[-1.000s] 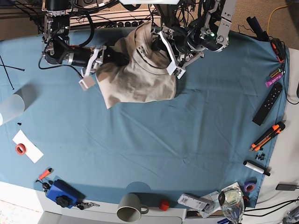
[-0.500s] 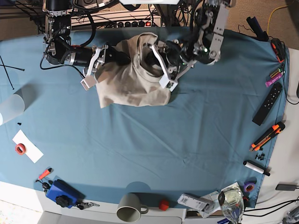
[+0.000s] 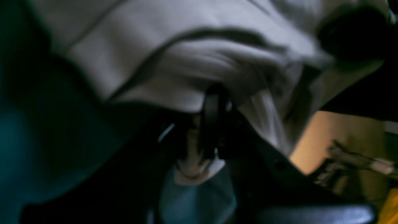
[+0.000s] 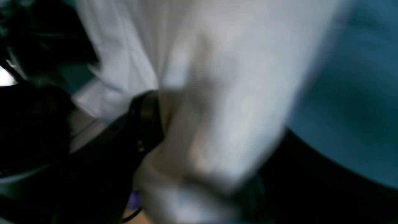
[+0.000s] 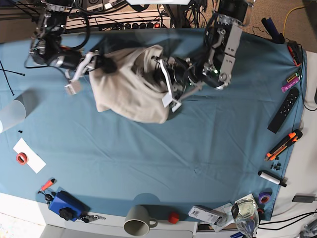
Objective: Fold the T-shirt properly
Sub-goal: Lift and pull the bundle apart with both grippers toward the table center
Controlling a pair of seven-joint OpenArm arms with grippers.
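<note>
The beige T-shirt (image 5: pixel 131 87) hangs bunched between my two grippers over the far middle of the blue-teal tablecloth (image 5: pixel 158 148). My left gripper (image 5: pixel 162 75) grips its right side, near the collar opening. My right gripper (image 5: pixel 101 62) grips its left side. In the blurred left wrist view a dark finger (image 3: pixel 211 118) pinches a fold of the shirt (image 3: pixel 186 62). In the blurred right wrist view a dark finger (image 4: pixel 146 118) clamps the shirt cloth (image 4: pixel 217 93). The shirt's lower part droops toward the cloth.
A clear cup (image 5: pixel 11 115) stands at the left edge. A black remote (image 5: pixel 284 110), an orange cutter (image 5: pixel 283 145) and a marker (image 5: pixel 272 178) lie at the right. A grey mug (image 5: pixel 137 220) and a blue device (image 5: pixel 65 205) sit along the front edge.
Both arms have moved left, carrying the shirt with them. The bunch has shifted left and still hangs about as wide between the grippers.
</note>
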